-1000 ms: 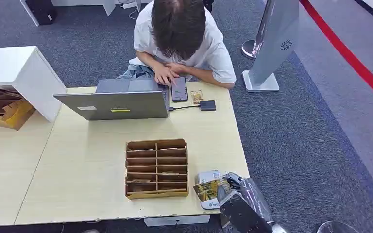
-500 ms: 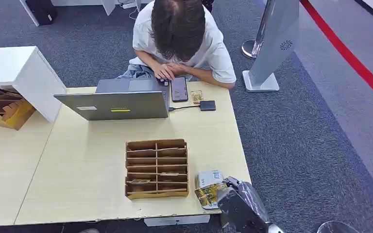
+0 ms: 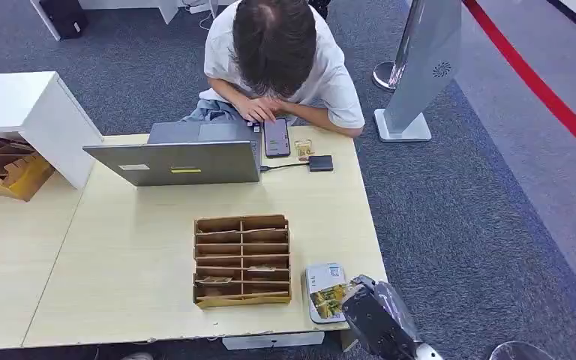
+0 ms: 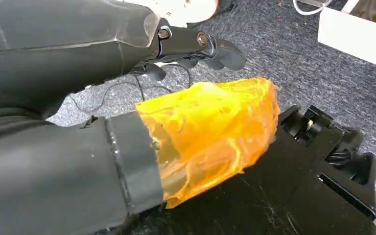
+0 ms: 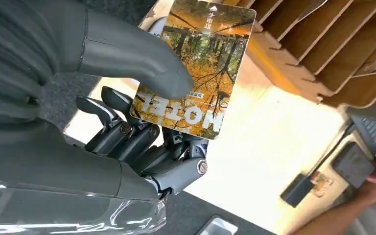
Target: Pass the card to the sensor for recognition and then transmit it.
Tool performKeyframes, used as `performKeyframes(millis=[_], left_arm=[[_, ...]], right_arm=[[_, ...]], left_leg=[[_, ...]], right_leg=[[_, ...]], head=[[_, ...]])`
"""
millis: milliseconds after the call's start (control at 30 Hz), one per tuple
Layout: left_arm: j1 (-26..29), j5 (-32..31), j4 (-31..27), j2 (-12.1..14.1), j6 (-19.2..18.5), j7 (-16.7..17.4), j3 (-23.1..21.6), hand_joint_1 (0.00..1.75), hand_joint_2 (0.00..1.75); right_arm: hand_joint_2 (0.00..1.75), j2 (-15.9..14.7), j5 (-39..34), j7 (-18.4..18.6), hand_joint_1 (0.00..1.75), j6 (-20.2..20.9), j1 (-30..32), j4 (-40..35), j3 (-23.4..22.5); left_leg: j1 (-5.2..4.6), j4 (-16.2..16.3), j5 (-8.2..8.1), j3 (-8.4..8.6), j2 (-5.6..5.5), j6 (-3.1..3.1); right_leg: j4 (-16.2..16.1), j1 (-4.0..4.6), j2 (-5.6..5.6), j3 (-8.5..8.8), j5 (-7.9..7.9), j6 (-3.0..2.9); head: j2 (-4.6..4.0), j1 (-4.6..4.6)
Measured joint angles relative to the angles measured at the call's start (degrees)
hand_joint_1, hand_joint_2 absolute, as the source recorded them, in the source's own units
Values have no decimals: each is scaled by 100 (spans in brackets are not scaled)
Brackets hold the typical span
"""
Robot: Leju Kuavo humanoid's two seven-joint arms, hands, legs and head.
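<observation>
My right hand (image 3: pixel 376 320) comes in at the table's near right corner and holds a card (image 3: pixel 328 298) printed with autumn trees. The card hangs over the near part of the flat white sensor (image 3: pixel 319 274), which lies beside the wooden rack. In the right wrist view the card (image 5: pixel 198 73) is pinched between the thick grey thumb (image 5: pixel 127 51) and the dark fingers (image 5: pixel 127 134) behind it. My left hand (image 4: pixel 196 93) hangs over the grey carpet with an orange wrap on its thumb and nothing in it.
A wooden slotted card rack (image 3: pixel 242 260) stands at the table's middle front. A laptop (image 3: pixel 176 161), a phone (image 3: pixel 277 137) and a small black box (image 3: pixel 320 163) lie at the far edge, where a person (image 3: pixel 277 52) sits. A white stand (image 3: pixel 420 67) rises at the far right.
My right hand has drawn the card slightly toward the table's right corner, uncovering more of the white sensor. The person's hand is still at the phone.
</observation>
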Motion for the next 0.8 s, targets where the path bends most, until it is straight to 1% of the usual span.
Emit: performKeyframes(millis=[433,800], left_arm=[[-4,-111,0,-4,-48,0,0,0,0],[-40,-308,0,-37,-118,2,0,0,0]], right_arm=[[175,142,-52,15,175,40,-38,243,-230],[175,289,-31,-30,175,164,-308,629,-324]], left_leg=[[0,0,0,0,0,0],[0,0,1,1,0,0]], right_leg=[[0,0,0,0,0,0],[0,0,0,1,1,1]], head=[[0,0],[0,0]])
